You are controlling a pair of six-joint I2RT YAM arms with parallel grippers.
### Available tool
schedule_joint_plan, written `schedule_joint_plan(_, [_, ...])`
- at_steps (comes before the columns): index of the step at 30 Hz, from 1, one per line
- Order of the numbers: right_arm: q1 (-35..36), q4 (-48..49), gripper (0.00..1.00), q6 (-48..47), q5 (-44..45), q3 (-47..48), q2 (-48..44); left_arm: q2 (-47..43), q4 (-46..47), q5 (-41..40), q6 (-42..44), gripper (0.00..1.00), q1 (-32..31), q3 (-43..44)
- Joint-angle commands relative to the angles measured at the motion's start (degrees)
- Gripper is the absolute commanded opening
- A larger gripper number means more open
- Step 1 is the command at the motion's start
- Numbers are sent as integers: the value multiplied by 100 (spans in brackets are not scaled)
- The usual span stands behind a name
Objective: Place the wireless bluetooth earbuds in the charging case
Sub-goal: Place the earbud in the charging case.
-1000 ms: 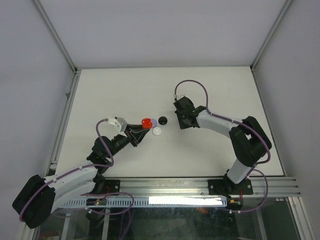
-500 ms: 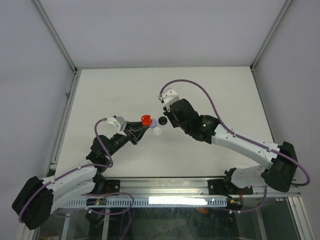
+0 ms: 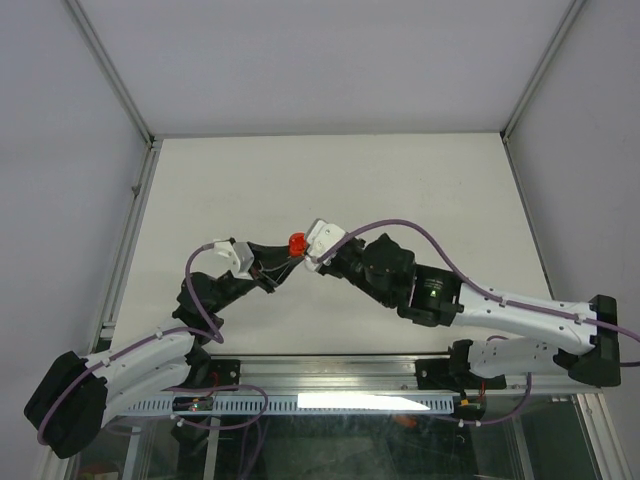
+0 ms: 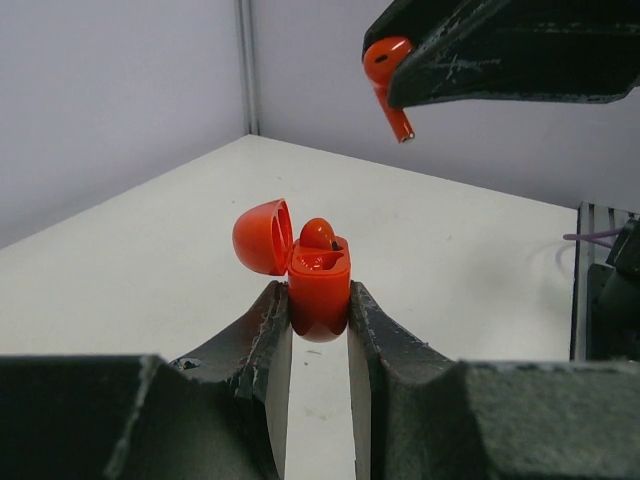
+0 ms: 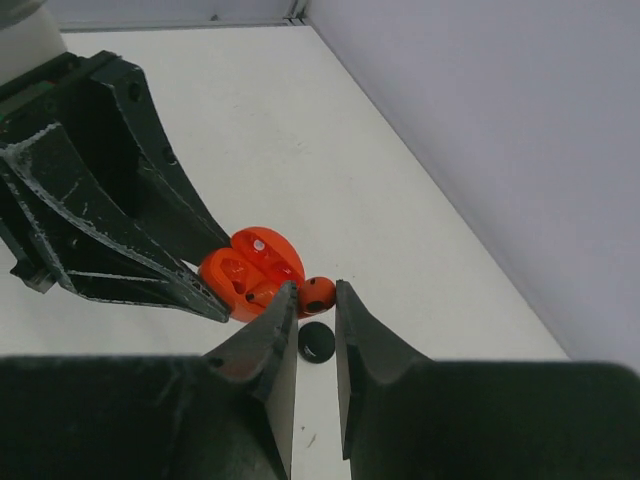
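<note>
- Over the middle of the white table [image 3: 420, 180], 2 arms meet, their tips close together above the bare matte top.
- Pale grey walls [image 3: 300, 60] close the table in on 3 sides, with slim metal posts [image 3: 110, 70] running up the corners.
- A silver rail [image 3: 400, 375] runs along the near edge, and both arm bases are bolted to it.
- The left gripper [image 4: 318, 300] is nearly closed, its 2 jaws pinching the red charging case [image 4: 320, 278] by its lower sides and holding it upright, clear of the surface.
- The case's lid [image 4: 262, 237] is hinged back and open, and 1 seated earbud [image 4: 318, 233] shows its rounded head in the case.
- The right gripper [image 5: 315, 288] is also pinched almost closed, gripping the loose red earbud [image 4: 385, 70] by its head with the stem pointing down.
- From the left wrist camera, that earbud hangs above the case and off to one side, not touching it.
- A small black disc [image 5: 318, 342] lies on the table below the right jaws.
</note>
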Motion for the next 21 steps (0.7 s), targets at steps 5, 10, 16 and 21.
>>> schedule_joint_plan(5, [639,836,12,-1188,566,28,270,-15,566,799,632,0,-39,263])
schedule_joint_plan(10, [801,889,12,-1419,794,25,454,-50,633,848,582,0,-39,274])
schedule_joint_plan(16, [870,857,12,-1543,1034,-6,573,-114,604,805,530,0,-36,298])
schedule_joint_plan(21, [876,928,11,-1664,1165,-43,683,-101,608,895,454,0,-36,320])
